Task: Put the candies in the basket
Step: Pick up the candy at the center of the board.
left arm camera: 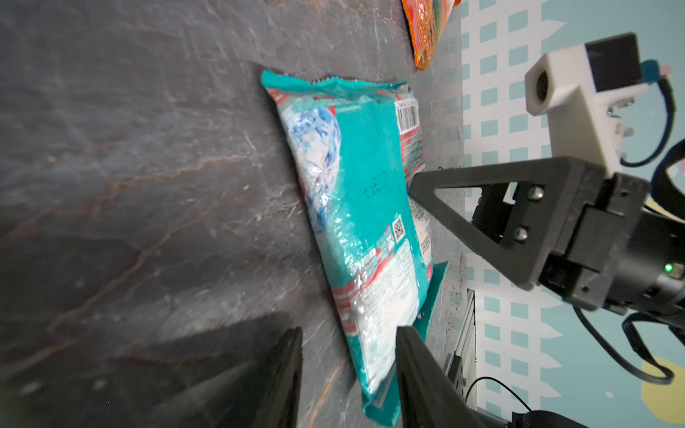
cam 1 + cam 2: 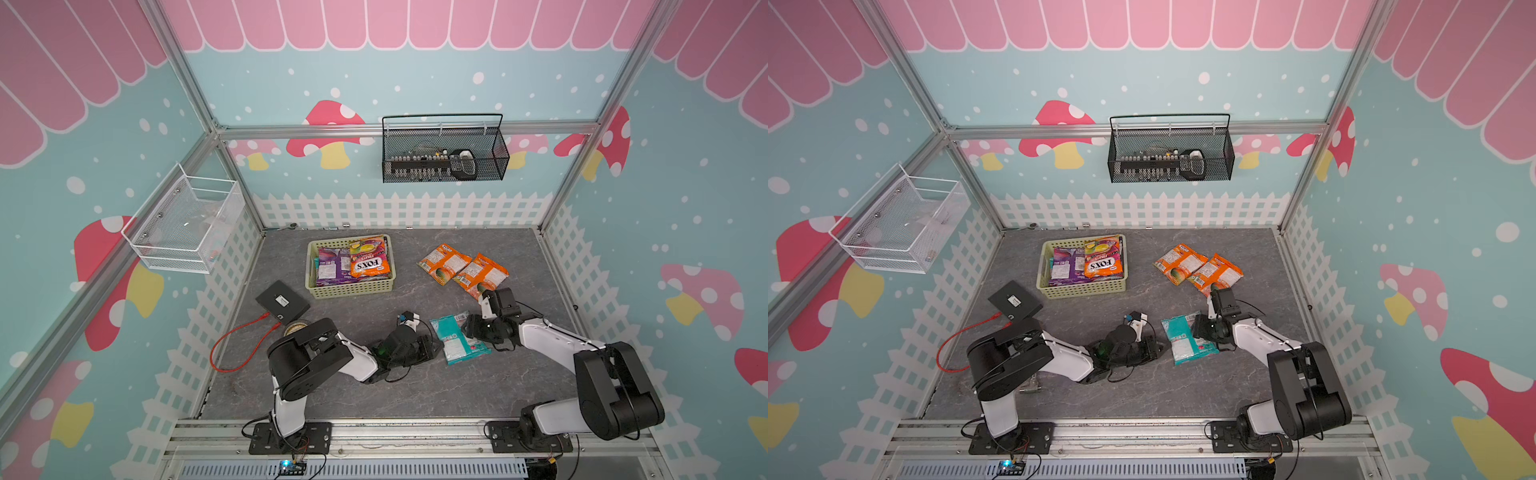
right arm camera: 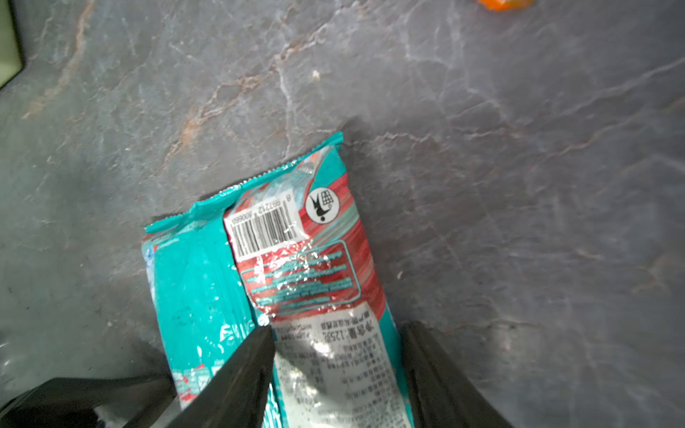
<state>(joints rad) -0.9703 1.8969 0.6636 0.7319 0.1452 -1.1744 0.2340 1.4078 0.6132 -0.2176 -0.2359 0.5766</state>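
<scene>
A teal candy bag (image 2: 455, 338) (image 2: 1185, 338) lies flat on the grey table between my arms. My right gripper (image 2: 468, 326) (image 3: 339, 329) is open, one finger on the bag (image 3: 296, 266) and the other at its side edge. My left gripper (image 2: 435, 347) (image 1: 348, 333) is open at the bag's opposite side, a corner of the bag (image 1: 356, 192) between its jaws. Two orange candy bags (image 2: 444, 262) (image 2: 480, 274) lie at the back right. The yellow-green basket (image 2: 351, 292) (image 2: 1084, 292) holds a purple bag (image 2: 332, 266) and an orange-red FOX'S bag (image 2: 370, 264).
A black box (image 2: 282, 301) with a red cable (image 2: 232, 345) sits at the left, beside the left arm. A black wire basket (image 2: 444, 149) hangs on the back wall and a white wire basket (image 2: 187, 224) on the left wall. White fence panels edge the table.
</scene>
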